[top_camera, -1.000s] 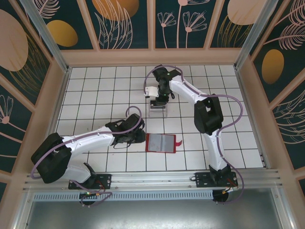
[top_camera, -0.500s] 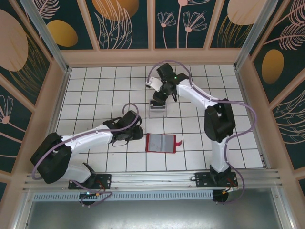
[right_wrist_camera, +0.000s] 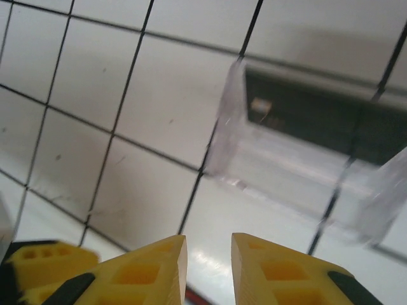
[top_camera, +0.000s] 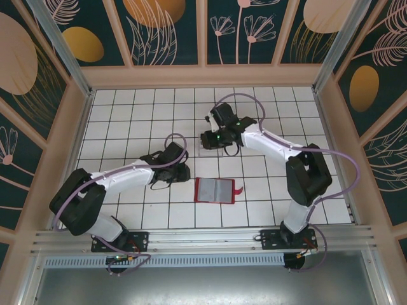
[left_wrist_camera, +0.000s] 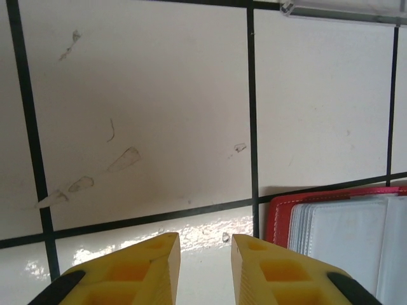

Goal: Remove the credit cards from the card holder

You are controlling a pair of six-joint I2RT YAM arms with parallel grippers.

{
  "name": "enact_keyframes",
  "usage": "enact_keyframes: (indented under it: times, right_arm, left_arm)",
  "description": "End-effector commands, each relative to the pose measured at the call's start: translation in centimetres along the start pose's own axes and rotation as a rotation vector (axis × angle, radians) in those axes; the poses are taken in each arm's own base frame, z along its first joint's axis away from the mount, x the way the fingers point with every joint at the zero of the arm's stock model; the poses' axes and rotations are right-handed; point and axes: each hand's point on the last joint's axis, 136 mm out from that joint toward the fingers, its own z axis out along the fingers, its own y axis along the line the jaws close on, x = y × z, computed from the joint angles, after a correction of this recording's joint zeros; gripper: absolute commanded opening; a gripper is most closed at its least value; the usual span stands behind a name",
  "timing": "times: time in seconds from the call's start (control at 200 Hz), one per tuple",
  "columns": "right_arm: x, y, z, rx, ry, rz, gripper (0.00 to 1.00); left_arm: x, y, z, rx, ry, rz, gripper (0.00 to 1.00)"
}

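The red card holder [top_camera: 202, 190] lies open on the tiles, grey pocket lining up and its closing tab [top_camera: 239, 189] to the right. Its red corner [left_wrist_camera: 280, 216] and pale pockets [left_wrist_camera: 350, 229] show at the lower right of the left wrist view. I cannot tell if credit cards sit in the pockets. My left gripper [top_camera: 185, 173] [left_wrist_camera: 205, 240] hangs open just left of the holder, nothing between its fingers. My right gripper [top_camera: 208, 141] [right_wrist_camera: 208, 240] is open and empty over the clear plastic box [right_wrist_camera: 286, 168]. A dark card [right_wrist_camera: 311, 121] lies inside that box.
The clear box [top_camera: 205, 151] stands one tile behind the card holder; its edge [left_wrist_camera: 343, 9] shows at the top of the left wrist view. A raised wooden rim [top_camera: 203, 76] borders the white tiled table. The left gripper's yellow finger [right_wrist_camera: 38, 255] shows low in the right wrist view.
The right arm has swung its elbow out to the right and turned its gripper sideways over the clear box, jaws narrowing. The left gripper has drifted slightly back from the card holder.
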Motion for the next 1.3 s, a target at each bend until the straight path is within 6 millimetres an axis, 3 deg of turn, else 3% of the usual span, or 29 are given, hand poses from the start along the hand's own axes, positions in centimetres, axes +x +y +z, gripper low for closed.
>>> enact_keyframes:
  times: [0.0,0.195,0.59,0.801,1.296]
  right_arm:
    - [0.7,2.7,-2.0,-0.065,-0.047,0.120,0.26]
    - [3.7,3.0,-3.0,-0.080,-0.036,0.199,0.28]
    - [12.1,4.3,-0.9,-0.099,0.164,0.274,0.28]
    - [13.7,4.6,0.2,-0.094,0.210,0.288,0.28]
    - [15.4,5.9,3.8,-0.100,0.310,0.270,0.29]
  left_arm:
    - [-1.4,-0.8,-0.2,0.033,-0.024,0.018,0.29]
    - [-1.7,-0.2,0.1,0.076,-0.021,-0.030,0.29]
    - [-3.0,1.8,-0.2,0.082,-0.036,-0.077,0.29]
    - [-3.2,2.4,-0.2,0.073,-0.040,-0.081,0.29]
    - [-3.1,4.4,-0.3,0.044,-0.045,-0.102,0.29]
